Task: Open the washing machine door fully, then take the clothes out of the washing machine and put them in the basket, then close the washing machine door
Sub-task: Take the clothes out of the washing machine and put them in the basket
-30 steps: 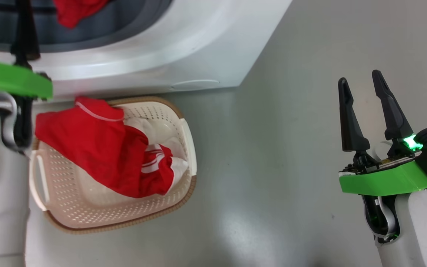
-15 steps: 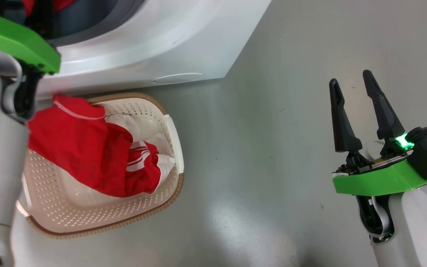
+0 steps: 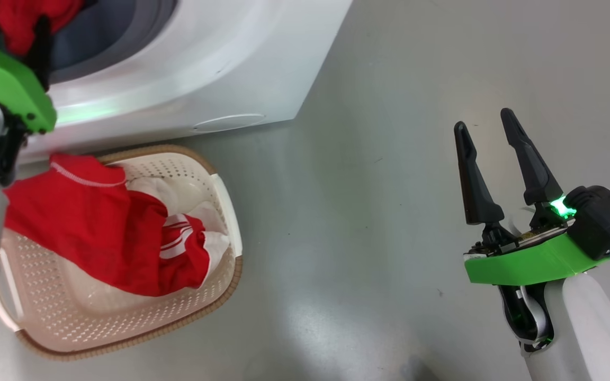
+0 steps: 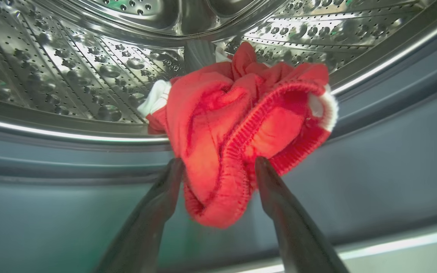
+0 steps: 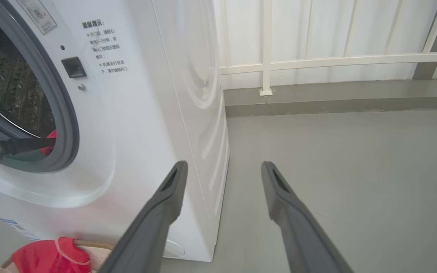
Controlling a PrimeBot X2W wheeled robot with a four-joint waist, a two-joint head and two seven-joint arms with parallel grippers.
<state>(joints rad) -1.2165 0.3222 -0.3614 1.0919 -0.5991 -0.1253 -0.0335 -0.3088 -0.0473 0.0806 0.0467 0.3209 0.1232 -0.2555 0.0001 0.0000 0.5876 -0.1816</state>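
Observation:
The white washing machine (image 3: 188, 69) stands with its mouth uncovered; the washing machine door is out of view. A red garment with white trim (image 4: 241, 125) hangs over the grey rubber ring (image 4: 393, 151) at the lip of the steel drum (image 4: 89, 76). My left gripper (image 4: 218, 168) is open, its fingertips on either side of the garment's lower fold. More red and white clothes (image 3: 88, 227) lie heaped in the cream basket (image 3: 228, 211) on the floor before the machine. My right gripper (image 3: 484, 119) hovers open above the floor to the right, holding nothing.
Grey floor (image 3: 363, 211) stretches between the basket and my right arm. Behind the machine's right side runs a white wall with a pale rail (image 5: 336, 60). The basket sits close against the machine's front.
The head camera has turned, so the whole picture has slid left. My left wrist has pushed further into the drum mouth toward the red garment. Both grippers stay open.

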